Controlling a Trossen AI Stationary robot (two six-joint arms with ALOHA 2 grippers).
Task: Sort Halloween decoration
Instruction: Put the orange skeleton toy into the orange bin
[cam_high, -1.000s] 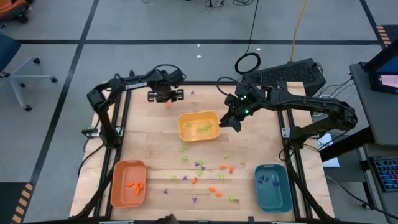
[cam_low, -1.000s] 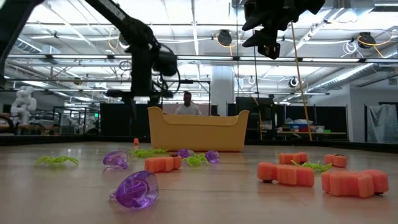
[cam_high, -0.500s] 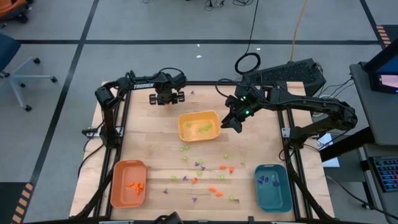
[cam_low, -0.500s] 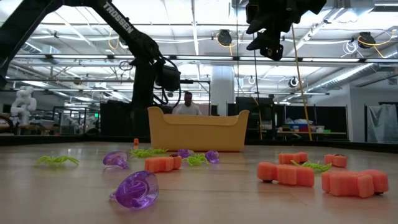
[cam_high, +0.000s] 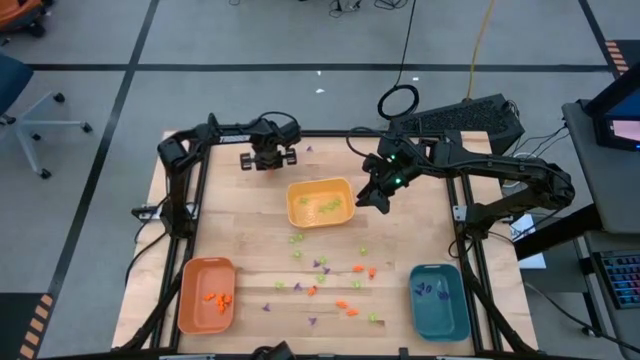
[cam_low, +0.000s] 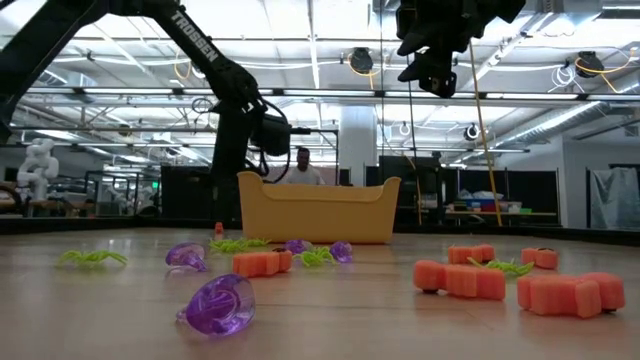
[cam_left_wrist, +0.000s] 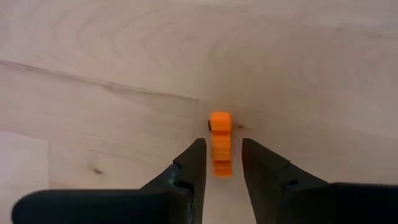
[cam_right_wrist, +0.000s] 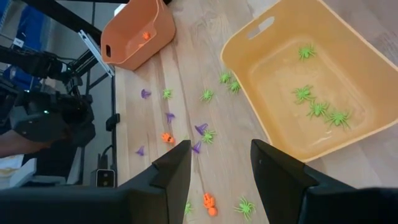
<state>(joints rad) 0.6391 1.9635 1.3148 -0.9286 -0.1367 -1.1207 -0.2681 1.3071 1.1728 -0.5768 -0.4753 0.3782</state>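
- The wooden bench stands on a grey floor; a yellow tray sits near its middle, an orange tray and a teal tray at the two near corners.
- Your left gripper is down at the far edge of the bench, its fingers set either side of one orange piece, narrow but not clearly touching it. Whether they have gripped, I cannot tell.
- Judgement: keep the piece centred between the fingers, finish closing before you lift, then rise straight up. It is small and may tip or squirt out.
- It belongs in the orange tray, where other orange pieces already lie.
- Your right gripper hangs beside the yellow tray, fingers apart and empty.
- More decorations lie scattered between the trays, unsorted.
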